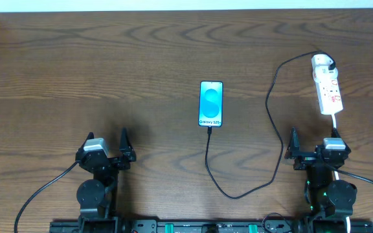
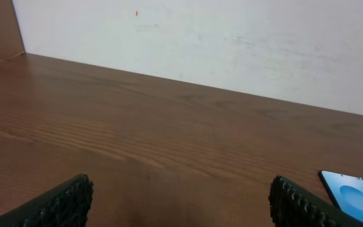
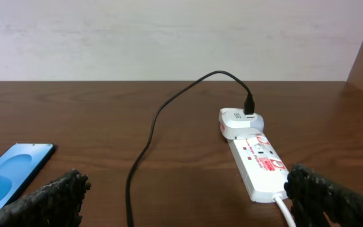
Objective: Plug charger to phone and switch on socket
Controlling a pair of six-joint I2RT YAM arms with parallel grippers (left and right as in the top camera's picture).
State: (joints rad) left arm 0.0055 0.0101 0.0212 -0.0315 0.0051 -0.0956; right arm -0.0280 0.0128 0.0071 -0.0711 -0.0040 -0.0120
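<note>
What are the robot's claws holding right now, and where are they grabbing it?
Nothing. The left claw and right claw are both open and empty.

At the near left edge, the left arm [image 1: 90, 194], folded up over its base, wrist aimed toward the far side. Ahead of it, the left gripper [image 1: 105, 147], held well above the table and level, fingers [image 2: 62, 202] spread wide, dark ribbed pads facing each other. At the near right edge, the right arm [image 1: 329, 194], mirrored in pose. Likewise pointing far, the right gripper [image 1: 316, 147], fingers [image 3: 333, 192] parted fully, gripping nothing. Well apart, one to each side.
</note>
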